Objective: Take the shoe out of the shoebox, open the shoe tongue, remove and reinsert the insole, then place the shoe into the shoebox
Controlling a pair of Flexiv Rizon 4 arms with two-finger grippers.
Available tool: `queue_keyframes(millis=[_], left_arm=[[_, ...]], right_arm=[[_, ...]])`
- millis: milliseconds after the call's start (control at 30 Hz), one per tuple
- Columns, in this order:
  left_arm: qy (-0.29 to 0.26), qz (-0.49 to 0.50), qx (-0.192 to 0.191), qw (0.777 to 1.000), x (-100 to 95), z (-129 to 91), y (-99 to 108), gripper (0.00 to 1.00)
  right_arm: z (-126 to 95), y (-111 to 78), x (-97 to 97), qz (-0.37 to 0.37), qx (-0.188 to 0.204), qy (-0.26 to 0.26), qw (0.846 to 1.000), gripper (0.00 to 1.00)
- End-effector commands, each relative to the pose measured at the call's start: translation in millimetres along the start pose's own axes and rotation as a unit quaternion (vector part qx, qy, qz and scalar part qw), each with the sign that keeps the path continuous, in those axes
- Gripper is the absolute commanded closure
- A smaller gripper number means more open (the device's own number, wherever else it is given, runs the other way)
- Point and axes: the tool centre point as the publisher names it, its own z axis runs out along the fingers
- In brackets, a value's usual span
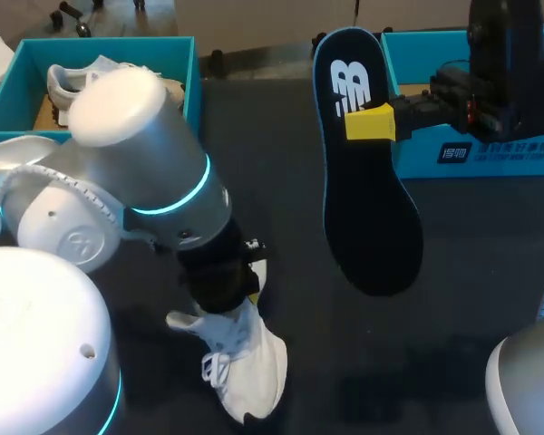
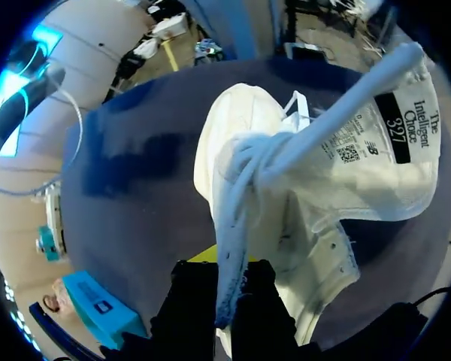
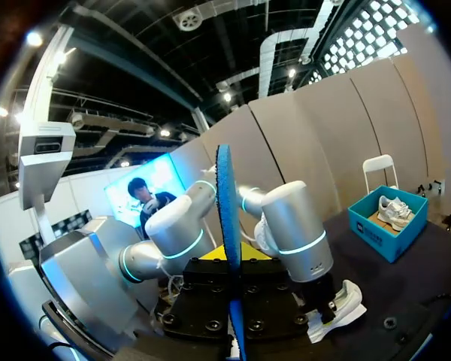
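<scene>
Evidently the right gripper [image 1: 372, 122] clamps the dark blue-edged insole [image 1: 374, 213] aloft, ready for reinsertion, while the left gripper [image 2: 227, 286] pinches the white lace-up sneaker [image 1: 251, 367] steady.

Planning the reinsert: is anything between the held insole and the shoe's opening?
Yes. The left gripper and its wrist sit over the opening of the shoe, gripping its laces; the insole hangs in the right gripper.
</scene>
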Motion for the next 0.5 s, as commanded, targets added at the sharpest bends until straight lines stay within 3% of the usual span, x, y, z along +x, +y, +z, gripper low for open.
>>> queue_keyframes(millis=[33, 500], left_arm=[[0.003, 0.036, -0.017, 0.999, -9.9, 3, -1, 1.0], [0.015, 0.047, -0.005, 0.999, -25.1, 29, -8, 1.0]], right_arm=[[4, 2.6, -3.3, 0.001, 0.002, 0.002, 1.0, 1.0], [4, 2.6, -3.3, 0.001, 0.002, 0.002, 1.0, 1.0]])
